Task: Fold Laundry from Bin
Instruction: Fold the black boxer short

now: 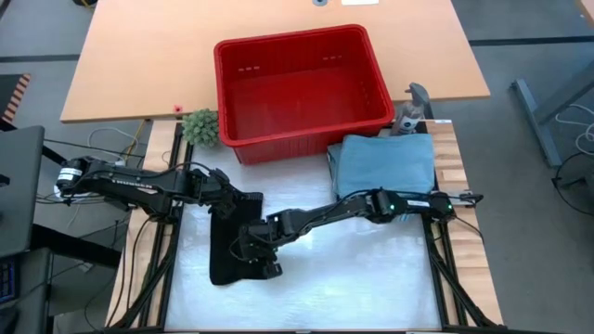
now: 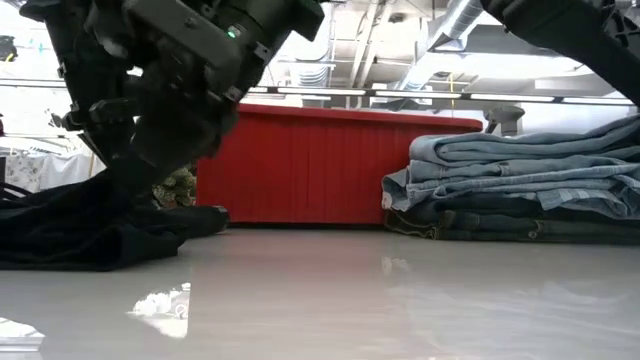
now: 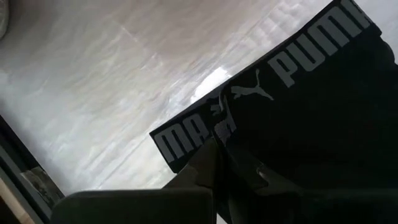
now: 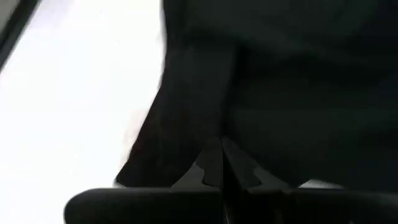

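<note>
Black garment [image 1: 237, 237]: dark cloth lying flat on the white surface [image 1: 353, 278], left of centre; a grey waistband with pale PUMA lettering [image 3: 323, 37] runs along one edge, seen in the left wrist view; in the low view it sits as a low, rumpled dark heap [image 2: 90, 235].
Left end effector [image 1: 223, 206]: at the garment's far upper-left edge, fingers pressed together and pinching the cloth by the waistband [image 3: 214, 152].
Right end effector [image 1: 255, 250]: reaching across from the right and down onto the garment's near part, fingers pressed together, pinching a fold of the black cloth [image 4: 221, 152].
Plant [image 1: 200, 127]: small, green, just left of the bin's near corner.
Bin [image 1: 302, 88]: large red tub with rolled rim and slotted walls, beyond the white surface at centre; its floor shows bare from above.
Folded denim [image 1: 385, 162]: light blue pieces stacked neatly just in front of the bin's near right corner; several layers with seams show in the low view [image 2: 520, 190], darker ones at the bottom.
</note>
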You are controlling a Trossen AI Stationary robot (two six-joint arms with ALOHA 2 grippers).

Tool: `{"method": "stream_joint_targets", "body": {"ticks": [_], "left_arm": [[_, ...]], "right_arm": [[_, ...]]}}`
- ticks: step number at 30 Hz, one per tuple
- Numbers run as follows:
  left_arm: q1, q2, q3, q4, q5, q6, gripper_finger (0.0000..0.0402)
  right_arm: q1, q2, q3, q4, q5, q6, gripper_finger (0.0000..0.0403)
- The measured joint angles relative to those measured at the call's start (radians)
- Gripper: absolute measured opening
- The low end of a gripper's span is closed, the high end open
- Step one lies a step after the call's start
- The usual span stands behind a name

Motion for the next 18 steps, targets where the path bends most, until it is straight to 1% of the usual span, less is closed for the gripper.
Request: {"method": "stream_joint_targets", "body": {"ticks": [12,18], "left_arm": [[0.0,0.0,0.0,-0.009,0.0,0.018,0.0],[0.0,0.0,0.0,-0.017,0.0,0.018,0.0]], "right_arm": [[-0.02,0.003,-0.003,-0.037,0.034,0.006,0.0015],[-0.014,0.002,-0.07,-0.006,0.036,0.024,0.0015]]}}
